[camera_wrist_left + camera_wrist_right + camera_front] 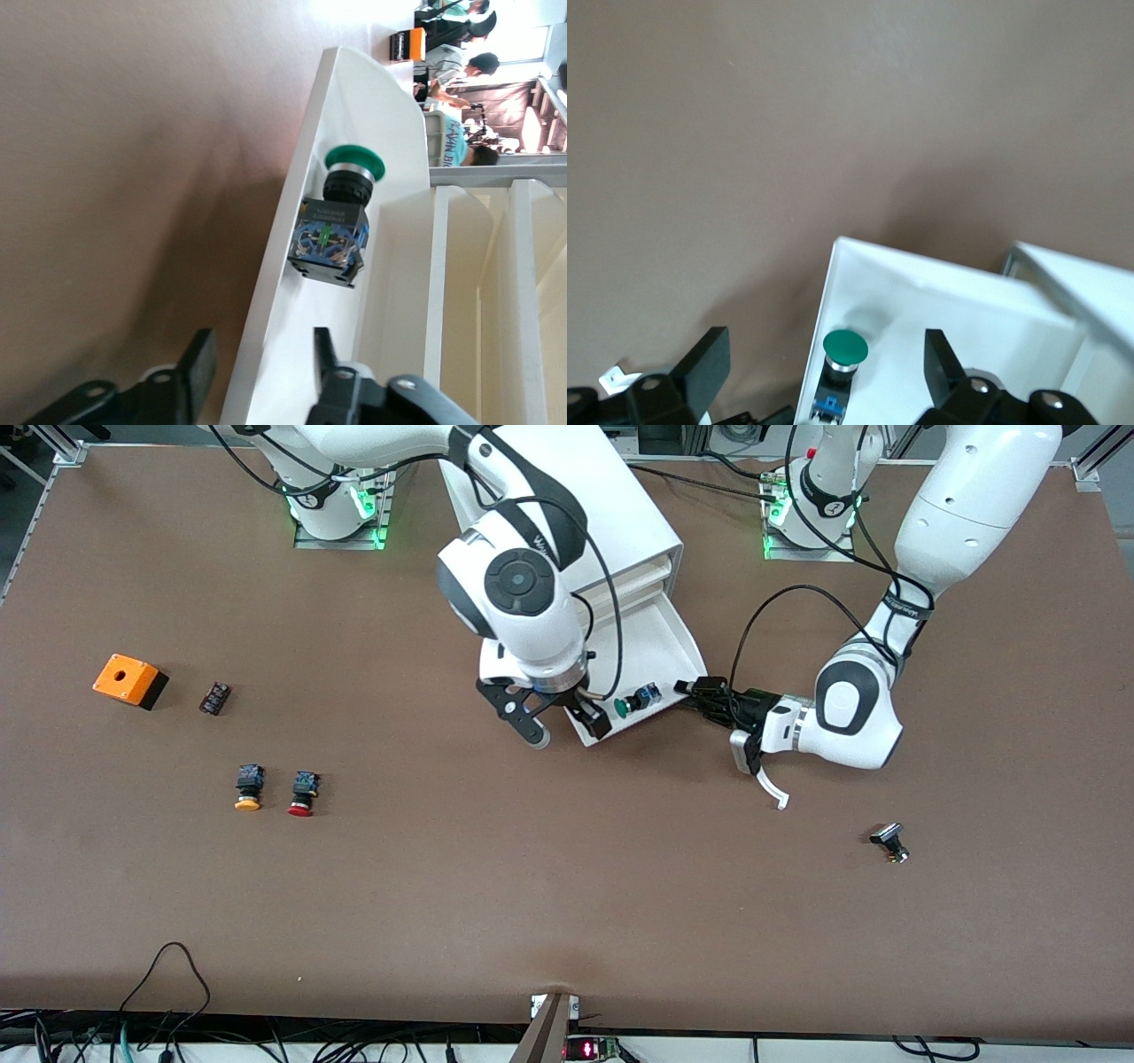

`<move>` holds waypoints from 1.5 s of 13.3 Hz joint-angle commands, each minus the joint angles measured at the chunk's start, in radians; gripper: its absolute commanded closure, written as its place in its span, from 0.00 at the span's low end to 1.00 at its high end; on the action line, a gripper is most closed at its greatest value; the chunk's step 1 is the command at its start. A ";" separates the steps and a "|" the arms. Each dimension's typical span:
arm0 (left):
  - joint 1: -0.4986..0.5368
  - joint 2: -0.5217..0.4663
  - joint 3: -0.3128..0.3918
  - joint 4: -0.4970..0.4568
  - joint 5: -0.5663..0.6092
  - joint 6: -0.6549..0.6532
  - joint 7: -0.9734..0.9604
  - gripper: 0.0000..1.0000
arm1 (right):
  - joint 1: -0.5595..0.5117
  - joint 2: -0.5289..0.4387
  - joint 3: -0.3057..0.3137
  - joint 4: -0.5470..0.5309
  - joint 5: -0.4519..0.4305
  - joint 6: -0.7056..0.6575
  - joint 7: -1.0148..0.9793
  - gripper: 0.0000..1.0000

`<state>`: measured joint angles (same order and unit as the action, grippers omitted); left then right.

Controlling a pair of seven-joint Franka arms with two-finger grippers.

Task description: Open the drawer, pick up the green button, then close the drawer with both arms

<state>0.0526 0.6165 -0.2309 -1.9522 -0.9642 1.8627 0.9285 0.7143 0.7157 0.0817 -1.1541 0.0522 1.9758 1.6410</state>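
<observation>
Already the opening step looks done: the drawer [651, 657] stands pulled well out of the white cabinet [567, 514], its front edge the part of it nearest the front camera. Just inside that front wall lies the button [636, 702], tipped on its side, green cap pointing toward the right arm's end of the table and the black-and-blue body toward the left arm's end. No finger touches it, so the taking has not yet begun.

Over the front corner of the drawer hangs the right gripper [556, 719], its fingers spread wide; in the right wrist view the green cap sits between the two black fingers [700, 367] but below them, with the drawer's wall also in the gap. I judge this arm is lined up to descend on the button.

At the drawer's corner toward the left arm's end sits the left gripper [695, 689], low at the table. The left wrist view shows its fingers [199, 359] apart and straddling the drawer's front wall, one outside, one inside, not pressed on it as far as I can see. It probably stands ready to steady or later push the drawer.

So, roughly a third along: picking up the button and shutting the drawer remain.
</observation>
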 commanded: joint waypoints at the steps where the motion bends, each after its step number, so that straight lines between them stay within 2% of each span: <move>1: 0.033 -0.055 -0.001 0.079 0.135 -0.101 -0.149 0.00 | 0.045 0.037 -0.010 0.036 -0.014 0.029 0.161 0.03; 5: 0.044 -0.078 -0.002 0.294 0.370 -0.301 -0.469 0.00 | 0.111 0.085 -0.011 0.036 -0.015 0.090 0.264 0.02; 10: 0.032 -0.194 -0.019 0.407 0.634 -0.407 -0.815 0.00 | 0.157 0.149 -0.011 0.034 -0.018 0.191 0.299 0.02; 12: -0.002 -0.204 -0.025 0.511 0.811 -0.474 -0.884 0.00 | 0.165 0.171 -0.011 0.034 -0.021 0.224 0.318 0.02; 14: -0.081 -0.199 -0.025 0.626 0.999 -0.551 -0.965 0.00 | 0.177 0.189 -0.013 0.034 -0.023 0.242 0.319 0.02; 15: -0.105 -0.193 -0.010 0.683 1.028 -0.577 -0.979 0.00 | 0.177 0.198 -0.013 0.034 -0.028 0.247 0.319 0.03; 17: -0.079 -0.169 -0.002 0.743 1.032 -0.564 -0.965 0.00 | 0.186 0.208 -0.013 0.034 -0.046 0.252 0.319 0.05; 18: -0.068 -0.140 0.002 0.766 1.027 -0.516 -0.967 0.00 | 0.188 0.209 -0.013 0.031 -0.054 0.252 0.319 0.14; 19: -0.048 -0.120 0.002 0.792 1.019 -0.502 -0.970 0.00 | 0.189 0.209 -0.013 0.033 -0.054 0.252 0.316 0.33; 20: -0.045 -0.120 0.004 0.788 1.019 -0.505 -0.976 0.00 | 0.188 0.209 -0.013 0.033 -0.054 0.252 0.309 0.56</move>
<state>-0.0088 0.4352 -0.2259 -1.2344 0.0454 1.3615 -0.0384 0.8892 0.9070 0.0776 -1.1523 0.0159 2.2253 1.9331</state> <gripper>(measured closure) 0.000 0.154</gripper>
